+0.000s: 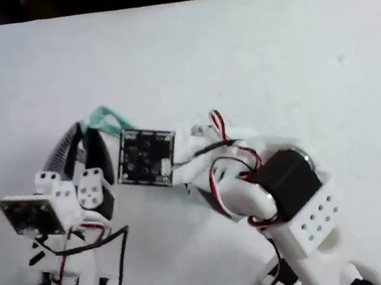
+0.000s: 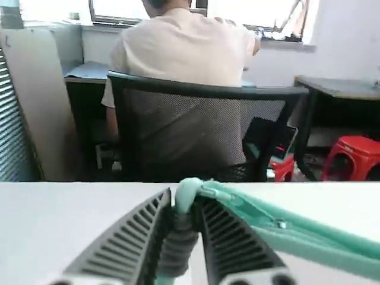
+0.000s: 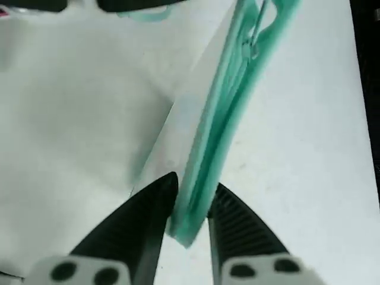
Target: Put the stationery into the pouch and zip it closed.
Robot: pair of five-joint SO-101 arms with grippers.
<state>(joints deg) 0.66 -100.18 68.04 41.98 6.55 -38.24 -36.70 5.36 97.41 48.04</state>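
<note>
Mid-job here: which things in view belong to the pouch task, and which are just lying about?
Job:
teal pouch
zipper pull
left hand, clamped on the pouch's end
right hand, gripping its edge

Lying about, in the room behind:
mesh chair
red stool

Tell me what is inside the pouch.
Nothing inside can be seen: the pouch hides its contents behind its pale side and teal zipper edge, which the right hand grips and the left hand pinches at one end.
</note>
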